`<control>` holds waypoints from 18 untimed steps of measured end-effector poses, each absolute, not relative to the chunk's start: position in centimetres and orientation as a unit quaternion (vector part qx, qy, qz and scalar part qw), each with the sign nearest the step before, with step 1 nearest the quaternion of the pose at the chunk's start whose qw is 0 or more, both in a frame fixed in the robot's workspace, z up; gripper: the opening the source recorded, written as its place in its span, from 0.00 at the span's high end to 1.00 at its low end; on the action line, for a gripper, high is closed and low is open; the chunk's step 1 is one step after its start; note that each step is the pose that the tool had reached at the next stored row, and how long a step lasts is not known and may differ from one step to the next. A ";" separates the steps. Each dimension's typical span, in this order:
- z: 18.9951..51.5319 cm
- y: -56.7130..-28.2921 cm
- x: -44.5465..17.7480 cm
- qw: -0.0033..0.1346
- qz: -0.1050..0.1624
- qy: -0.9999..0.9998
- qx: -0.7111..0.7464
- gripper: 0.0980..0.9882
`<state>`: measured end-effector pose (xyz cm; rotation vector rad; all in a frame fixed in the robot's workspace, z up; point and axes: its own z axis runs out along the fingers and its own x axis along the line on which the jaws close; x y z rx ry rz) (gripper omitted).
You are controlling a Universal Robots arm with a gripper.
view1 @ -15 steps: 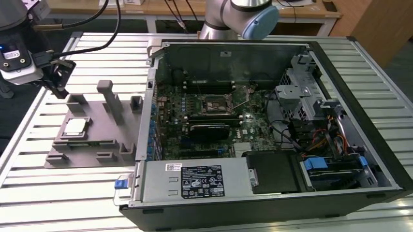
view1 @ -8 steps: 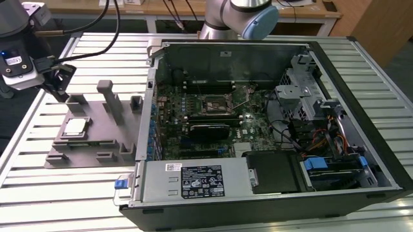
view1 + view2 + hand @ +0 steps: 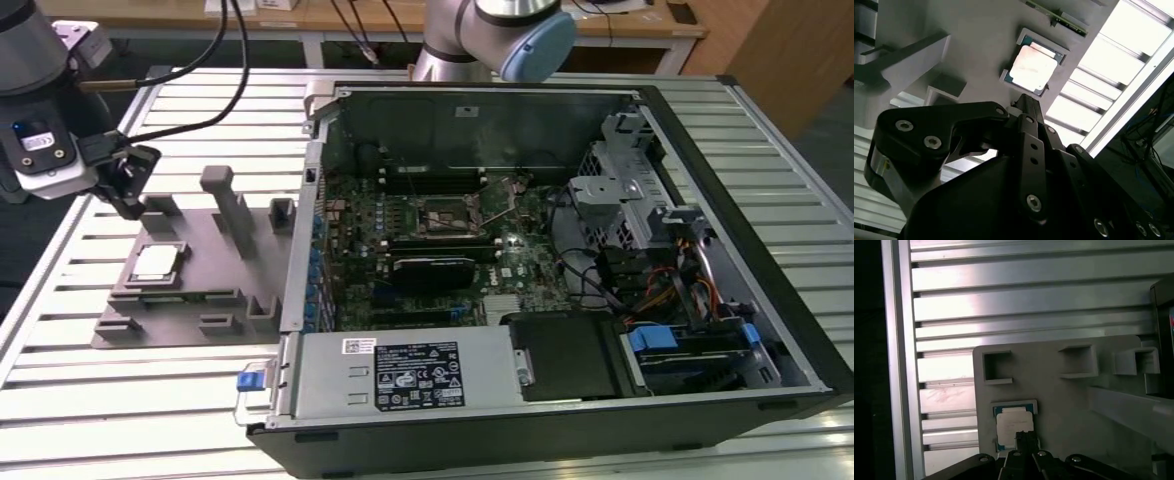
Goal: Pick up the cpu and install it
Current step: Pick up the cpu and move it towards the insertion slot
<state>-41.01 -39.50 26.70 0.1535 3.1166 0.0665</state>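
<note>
Pincer [image 3: 128,206] is seen with its black fingers drawn together and nothing clamped between them, held over the grey tray [image 3: 220,250] near the edge of the slatted metal surface [image 3: 147,400] on the exterior view's left. Its tip is pointed down at the tray's far corner and is kept clear of the parts below.

The cpu [image 3: 155,263], a small square chip with a pale silver top, is seated flat in a shallow recess of the tray, toward the tray's edge on the exterior view's left. In both wrist views the closed fingertips are shown just beside one edge of the cpu [image 3: 1032,67], though whether they overlap it or are merely lined up with it cannot be told. Several raised blocks and an upright post [image 3: 220,195] are carried by the tray around the chip.

An open computer case [image 3: 761,230] is laid on its side across the middle of the surface, just beside the tray. Inside it the green motherboard [image 3: 400,295] is exposed, and the square black-framed socket [image 3: 447,215] is seen near the board's middle, well apart from the cpu. A grey arm joint with a blue cap [image 3: 534,45] is visible beyond the far edge of the case.
</note>
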 end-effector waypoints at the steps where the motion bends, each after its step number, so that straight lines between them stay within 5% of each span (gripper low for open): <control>1: 26.5 -39.5 -41.0 0.010 0.021 0.999 0.049 0.99; 18: 23.7 -40.2 -41.2 0.005 0.021 0.999 0.049 0.99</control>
